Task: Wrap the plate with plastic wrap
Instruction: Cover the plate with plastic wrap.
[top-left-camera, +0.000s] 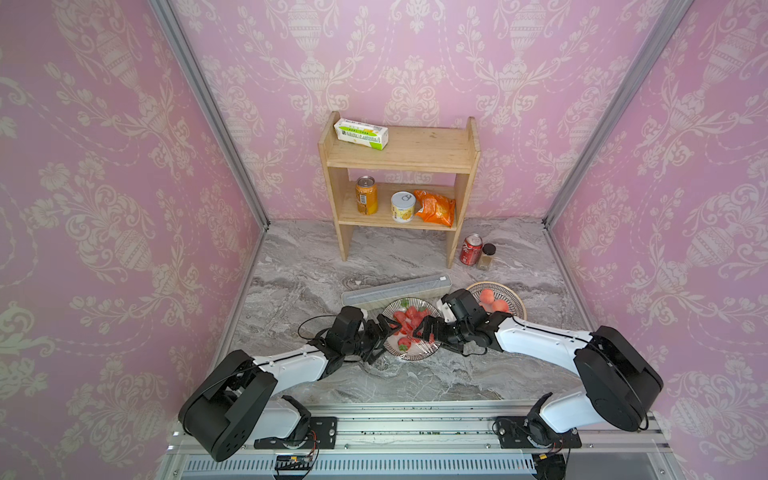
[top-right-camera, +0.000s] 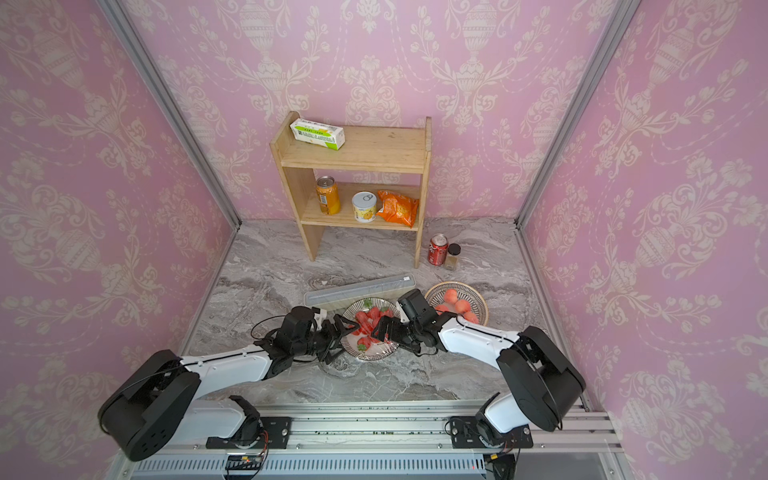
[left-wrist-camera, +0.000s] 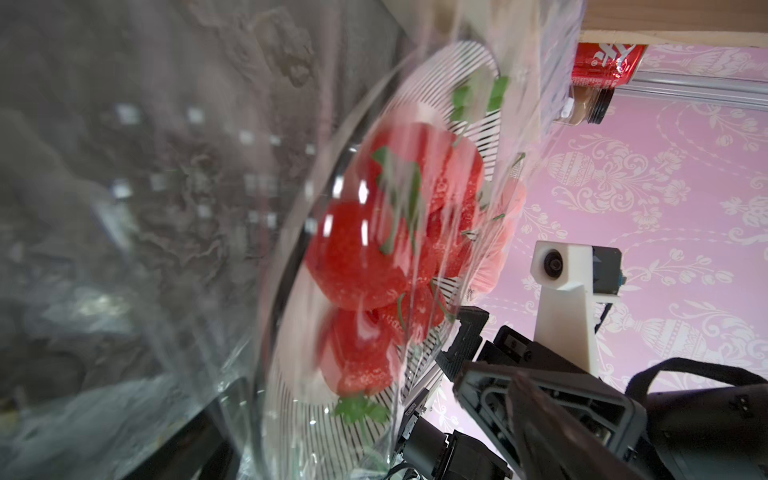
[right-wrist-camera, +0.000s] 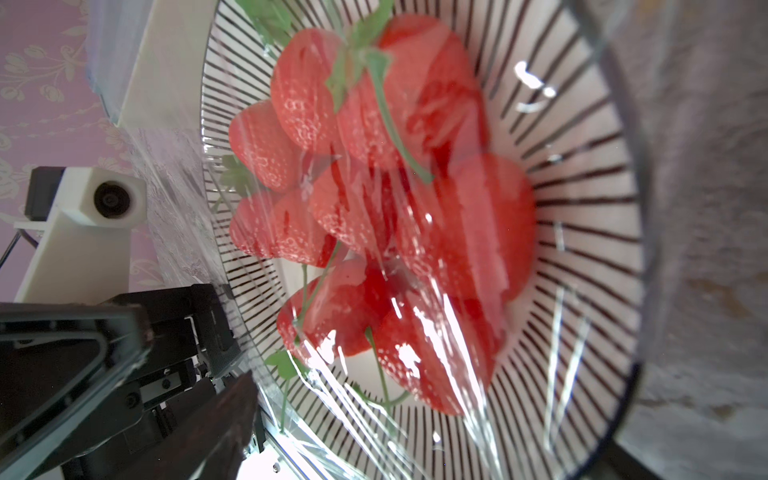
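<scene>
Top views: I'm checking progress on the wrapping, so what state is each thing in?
strawberry plate: covered with film
plastic wrap: stretched over the plate, wrinkled
dispenser box: lying flat, lid down
left gripper: fingers open, at the plate's rim
right gripper: fingers open, at the plate's rim
peach plate: uncovered
red can: upright
spice jar: upright, capped

Two plates are being counted at lower centre: a strawberry plate (top-left-camera: 411, 352) and a peach plate (top-left-camera: 498, 286). Three cans are being counted: orange can (top-left-camera: 366, 195), white can (top-left-camera: 403, 206), red can (top-left-camera: 471, 249). One shelf (top-left-camera: 399, 151), one carton (top-left-camera: 360, 134), one bag (top-left-camera: 435, 208), one jar (top-left-camera: 486, 257), one box (top-left-camera: 395, 286) and one wrap (right-wrist-camera: 440, 332) are being shown. At least seven strawberries (right-wrist-camera: 457, 216) and three peaches (top-left-camera: 487, 296) are being made out. Two grippers are being seen: left gripper (top-left-camera: 384, 338), right gripper (top-left-camera: 424, 330).
</scene>
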